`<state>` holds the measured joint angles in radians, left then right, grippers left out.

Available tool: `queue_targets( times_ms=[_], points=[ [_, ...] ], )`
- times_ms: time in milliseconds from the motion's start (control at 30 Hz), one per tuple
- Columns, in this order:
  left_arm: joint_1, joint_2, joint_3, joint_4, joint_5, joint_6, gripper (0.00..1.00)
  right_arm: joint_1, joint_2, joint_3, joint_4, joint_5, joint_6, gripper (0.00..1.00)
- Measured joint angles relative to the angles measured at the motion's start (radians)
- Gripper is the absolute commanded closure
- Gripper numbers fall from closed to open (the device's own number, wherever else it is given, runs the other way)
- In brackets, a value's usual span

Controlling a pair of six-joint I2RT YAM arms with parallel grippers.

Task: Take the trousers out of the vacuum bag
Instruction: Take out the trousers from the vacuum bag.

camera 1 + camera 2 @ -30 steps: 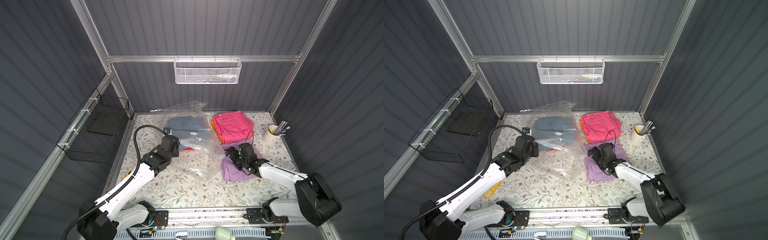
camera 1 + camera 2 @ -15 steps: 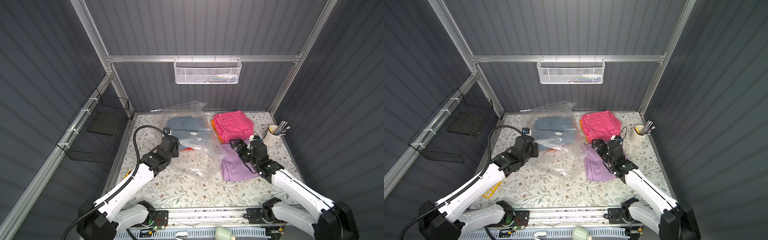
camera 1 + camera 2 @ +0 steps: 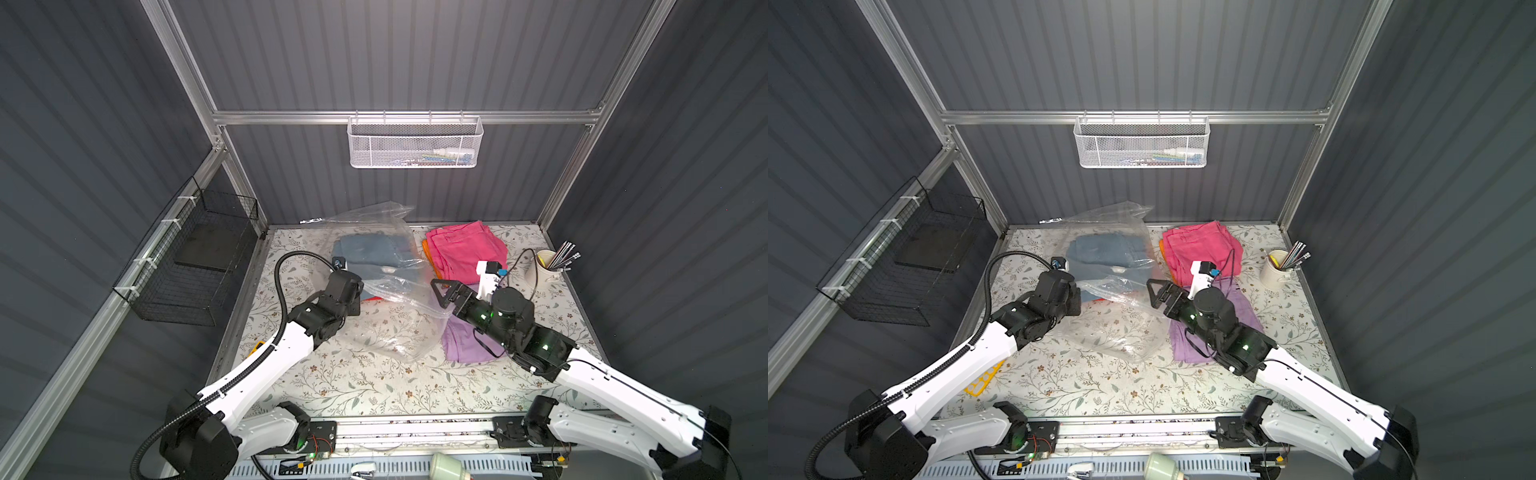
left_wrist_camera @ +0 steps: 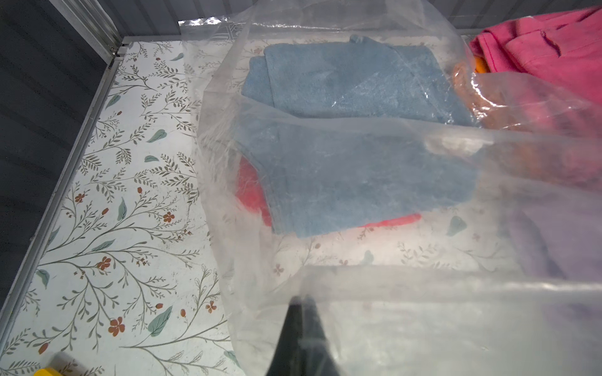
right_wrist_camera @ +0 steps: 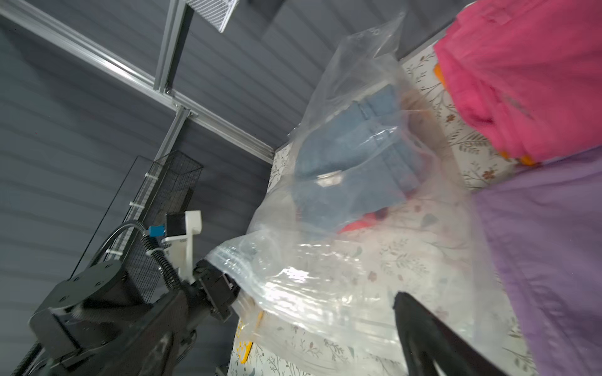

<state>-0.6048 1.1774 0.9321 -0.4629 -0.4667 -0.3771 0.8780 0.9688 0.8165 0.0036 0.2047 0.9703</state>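
The see-through vacuum bag lies across the table's middle, its white valve disc on top. Light blue trousers lie inside it over red trousers. My left gripper is shut on the bag's near-left edge and lifts the film. Outside the bag, hot pink trousers rest on orange trousers at the back right, and lilac trousers lie flat under my right arm. My right gripper hovers open and empty beside the bag's right edge; the right wrist view shows both of its fingers.
A white cup of pens stands at the right edge. A black wire basket hangs on the left wall and a white mesh basket on the back rail. A yellow piece lies at the front left.
My right gripper has risen off the lilac trousers and swung left toward the bag's right edge, still open. The left gripper and the bag have stayed put.
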Motion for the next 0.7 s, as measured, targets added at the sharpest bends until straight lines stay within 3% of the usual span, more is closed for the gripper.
queue_targets(
  times_ms=[300,700],
  points=[
    [0.0,0.009,0.0,0.001,0.002,0.007,1.0,0.161,0.186,0.039,0.06,0.036,-0.01,0.01],
    [0.005,0.069,0.041,0.007,0.029,0.032,1.0,0.303,0.309,0.039,0.156,0.088,0.01,0.03]
  ],
)
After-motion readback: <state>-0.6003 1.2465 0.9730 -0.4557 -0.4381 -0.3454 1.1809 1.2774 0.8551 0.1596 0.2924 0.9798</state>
